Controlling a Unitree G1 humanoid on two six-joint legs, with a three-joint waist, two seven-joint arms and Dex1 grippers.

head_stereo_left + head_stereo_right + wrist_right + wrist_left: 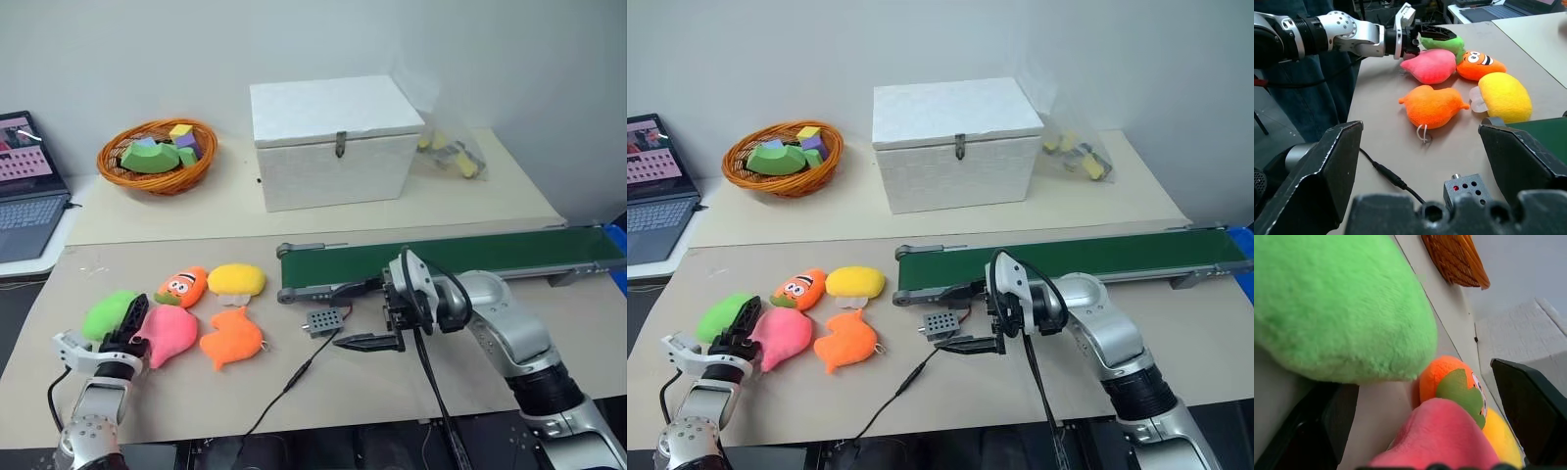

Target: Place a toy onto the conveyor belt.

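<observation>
While both hands gape empty, the tan table (411, 392) meets a grey wall (294, 39).

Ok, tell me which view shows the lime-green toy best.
The left eye view: the toy lies whole on the table beside the pink plush, with the left gripper at it. The left wrist view shows plain green fur; the right wrist view shows a sliver.
</observation>
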